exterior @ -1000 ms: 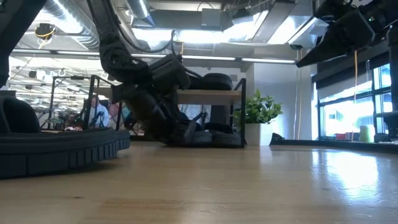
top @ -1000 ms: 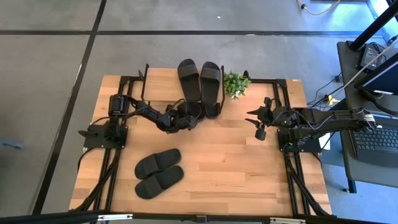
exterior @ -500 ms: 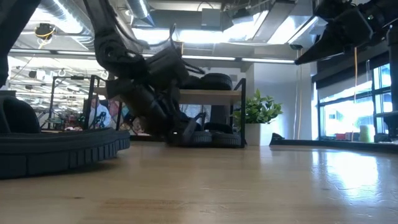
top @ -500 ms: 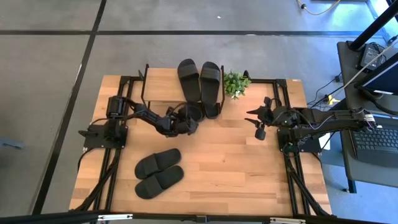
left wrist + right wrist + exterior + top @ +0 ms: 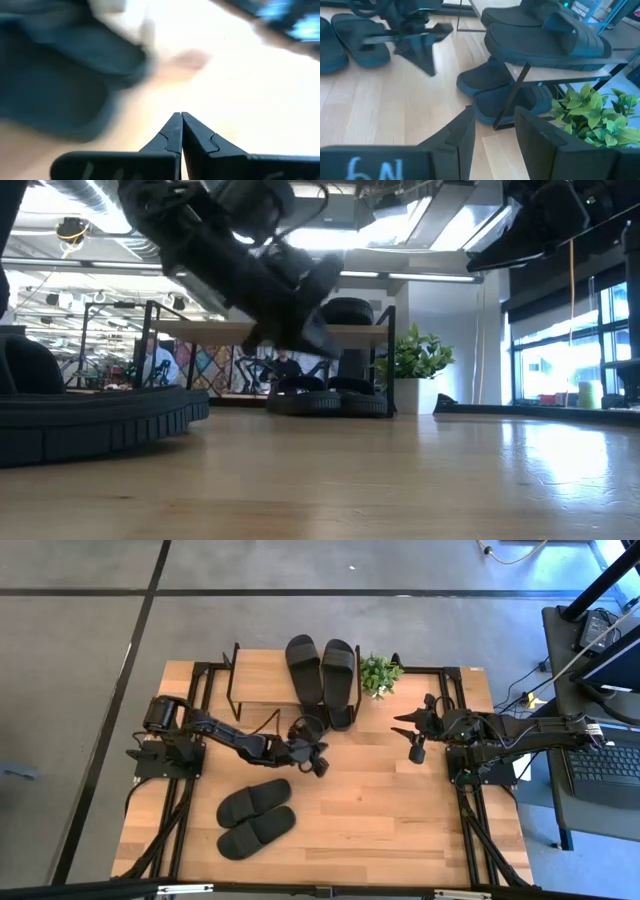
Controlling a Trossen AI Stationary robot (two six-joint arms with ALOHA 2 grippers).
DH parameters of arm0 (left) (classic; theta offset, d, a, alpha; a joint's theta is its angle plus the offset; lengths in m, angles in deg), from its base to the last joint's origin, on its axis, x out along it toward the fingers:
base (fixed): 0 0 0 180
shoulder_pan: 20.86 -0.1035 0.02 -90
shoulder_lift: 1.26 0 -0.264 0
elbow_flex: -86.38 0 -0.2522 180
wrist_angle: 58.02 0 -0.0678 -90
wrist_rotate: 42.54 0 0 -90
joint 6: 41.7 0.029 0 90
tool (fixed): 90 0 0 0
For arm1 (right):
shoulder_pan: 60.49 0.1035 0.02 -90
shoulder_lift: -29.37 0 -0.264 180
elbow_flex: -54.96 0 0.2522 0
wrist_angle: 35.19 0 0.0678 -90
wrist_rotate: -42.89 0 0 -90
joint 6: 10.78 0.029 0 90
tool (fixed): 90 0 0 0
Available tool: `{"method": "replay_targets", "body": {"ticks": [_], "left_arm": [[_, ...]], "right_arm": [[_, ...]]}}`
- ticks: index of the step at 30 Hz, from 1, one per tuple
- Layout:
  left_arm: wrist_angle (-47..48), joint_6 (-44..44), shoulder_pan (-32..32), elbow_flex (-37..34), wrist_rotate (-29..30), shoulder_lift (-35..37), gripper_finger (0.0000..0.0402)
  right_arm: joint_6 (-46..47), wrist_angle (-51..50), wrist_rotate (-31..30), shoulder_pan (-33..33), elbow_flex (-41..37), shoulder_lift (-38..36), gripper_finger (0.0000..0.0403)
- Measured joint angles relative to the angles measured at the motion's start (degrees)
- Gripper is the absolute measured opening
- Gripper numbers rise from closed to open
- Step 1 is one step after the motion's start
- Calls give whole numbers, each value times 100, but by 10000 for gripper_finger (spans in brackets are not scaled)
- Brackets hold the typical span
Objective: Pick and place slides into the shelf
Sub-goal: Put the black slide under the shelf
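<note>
Two matte black rubber slides (image 5: 322, 668) with wide strap bands are seen on the light wood plank top of the low black-framed shelf (image 5: 260, 677); two more (image 5: 492, 92) lie on its lower tier. The left gripper (image 5: 318, 762), fingers pressed together and empty, is held just in front of the shelf. Another pair (image 5: 255, 817) lies nearer on the table. The right gripper (image 5: 405, 736), fingers spread, is held well apart.

Lighting even and bright in the high view; the left gripper (image 5: 318, 762) casts only a soft shadow on the table (image 5: 400, 830). Low view backlit by ceiling strips and a window, the arm above reduced to blurred silhouette. Left wrist view heavily motion-blurred beyond its sharp fingertips (image 5: 175, 131), with glare washing out the wood.
</note>
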Motion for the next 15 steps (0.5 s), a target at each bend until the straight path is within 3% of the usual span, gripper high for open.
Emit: {"method": "replay_targets", "body": {"ticks": [3,15], "left_arm": [[-588,138,-20,20,-298,-193,0],[-489,309,-292,0,355,-703,0]], "right_arm": [[-14,40,0,0,0,-1,138],[-12,33,2,0,0,-2,138]]}}
